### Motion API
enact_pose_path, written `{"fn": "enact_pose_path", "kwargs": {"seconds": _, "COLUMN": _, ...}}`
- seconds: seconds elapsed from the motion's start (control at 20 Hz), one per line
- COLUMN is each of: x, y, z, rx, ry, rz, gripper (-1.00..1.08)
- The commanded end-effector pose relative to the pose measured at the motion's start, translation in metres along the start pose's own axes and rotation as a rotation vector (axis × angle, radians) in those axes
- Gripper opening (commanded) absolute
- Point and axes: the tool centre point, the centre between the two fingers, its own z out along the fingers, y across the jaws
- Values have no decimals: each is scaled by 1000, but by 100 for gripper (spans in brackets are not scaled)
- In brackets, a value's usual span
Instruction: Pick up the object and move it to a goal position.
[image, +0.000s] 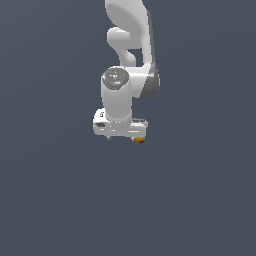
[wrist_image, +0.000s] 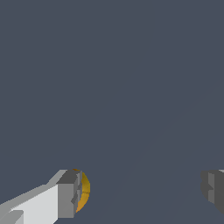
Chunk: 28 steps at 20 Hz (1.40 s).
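Observation:
The object (image: 140, 140) is a tiny orange-yellow ball with a reddish patch. In the exterior view it peeks out under the white gripper (image: 123, 136), at the end on that view's right. In the wrist view the ball (wrist_image: 85, 190) shows as an orange sliver against the inner side of one grey fingertip (wrist_image: 69, 194), partly hidden by it. The other fingertip (wrist_image: 213, 190) stands far off across a wide gap. The gripper (wrist_image: 142, 192) is open and not closed on the ball. I cannot tell its height above the floor.
A plain dark grey-blue floor (image: 60, 200) fills both views. The white arm (image: 127, 45) reaches in from the top of the exterior view. No other objects or goal marker show.

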Motion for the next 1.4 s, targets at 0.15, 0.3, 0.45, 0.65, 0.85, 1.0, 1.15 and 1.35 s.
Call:
{"fn": "enact_pose_path", "kwargs": {"seconds": 0.15, "x": 0, "y": 4, "z": 0, "rx": -1, "ry": -1, "rz": 0, "gripper": 100}}
{"fn": "enact_pose_path", "kwargs": {"seconds": 0.3, "x": 0, "y": 17, "z": 1, "rx": -5, "ry": -4, "rz": 1, "gripper": 100}}
{"fn": "enact_pose_path", "kwargs": {"seconds": 0.45, "x": 0, "y": 26, "z": 2, "rx": -7, "ry": -7, "rz": 2, "gripper": 100}}
{"fn": "enact_pose_path", "kwargs": {"seconds": 0.65, "x": 0, "y": 26, "z": 2, "rx": -7, "ry": -7, "rz": 2, "gripper": 100}}
{"fn": "enact_pose_path", "kwargs": {"seconds": 0.85, "x": -2, "y": 22, "z": 5, "rx": -8, "ry": -5, "rz": -15, "gripper": 100}}
{"fn": "enact_pose_path", "kwargs": {"seconds": 1.0, "x": -7, "y": 14, "z": 11, "rx": -9, "ry": -2, "rz": -44, "gripper": 100}}
{"fn": "enact_pose_path", "kwargs": {"seconds": 1.15, "x": -14, "y": 3, "z": 18, "rx": -10, "ry": 3, "rz": -86, "gripper": 100}}
{"fn": "enact_pose_path", "kwargs": {"seconds": 1.35, "x": -29, "y": -17, "z": 32, "rx": -11, "ry": 12, "rz": -164, "gripper": 100}}
